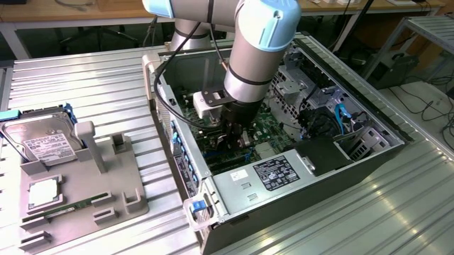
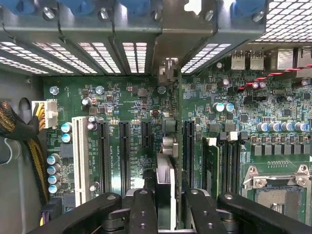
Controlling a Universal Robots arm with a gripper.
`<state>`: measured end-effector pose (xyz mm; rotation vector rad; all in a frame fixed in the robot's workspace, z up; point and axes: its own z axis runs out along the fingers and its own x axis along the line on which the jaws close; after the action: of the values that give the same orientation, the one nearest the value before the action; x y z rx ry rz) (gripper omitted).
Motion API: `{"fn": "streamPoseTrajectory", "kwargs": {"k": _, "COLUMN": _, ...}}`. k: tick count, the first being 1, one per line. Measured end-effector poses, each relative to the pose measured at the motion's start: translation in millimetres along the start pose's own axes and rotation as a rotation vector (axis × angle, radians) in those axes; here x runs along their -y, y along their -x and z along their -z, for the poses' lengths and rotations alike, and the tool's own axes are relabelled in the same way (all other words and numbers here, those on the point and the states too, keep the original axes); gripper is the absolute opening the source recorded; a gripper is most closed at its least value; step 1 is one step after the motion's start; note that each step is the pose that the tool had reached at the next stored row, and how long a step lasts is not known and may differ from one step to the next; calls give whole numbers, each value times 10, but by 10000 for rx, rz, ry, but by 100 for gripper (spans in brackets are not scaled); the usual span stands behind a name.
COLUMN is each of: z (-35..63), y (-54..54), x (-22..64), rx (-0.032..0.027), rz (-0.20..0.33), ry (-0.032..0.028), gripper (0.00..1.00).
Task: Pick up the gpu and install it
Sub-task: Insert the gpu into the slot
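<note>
Installing stage, by my read: PC case (image 1: 369, 154) open on worktop (image 1: 92, 95), arm reaching inside over mobo (image 2: 131, 97). Tool (image 2: 165, 204) clamped narrow on gpu (image 2: 165, 183), held edge-on above PCIe slots (image 2: 125, 151). Next needs exact alignment w/ slot, straight push.

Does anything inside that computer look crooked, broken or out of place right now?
Nothing stands out. The gripper holds the gpu edge-on and upright above the green motherboard inside the computer case. No damage or loose parts show.
</note>
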<state>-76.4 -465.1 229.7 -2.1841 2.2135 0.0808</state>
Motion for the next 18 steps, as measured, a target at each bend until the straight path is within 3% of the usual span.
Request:
{"fn": "streamPoseTrajectory", "kwargs": {"k": 4, "z": -1, "y": 0, "x": 0, "rx": -1, "rz": 0, "ry": 1, "gripper": 28}}
{"fn": "streamPoseTrajectory", "kwargs": {"k": 9, "z": -71, "y": 8, "x": 1, "rx": -6, "rz": 1, "ry": 5, "gripper": 28}}
{"fn": "streamPoseTrajectory", "kwargs": {"k": 18, "z": -74, "y": 10, "x": 1, "rx": 5, "rz": 0, "ry": 0, "gripper": 28}}
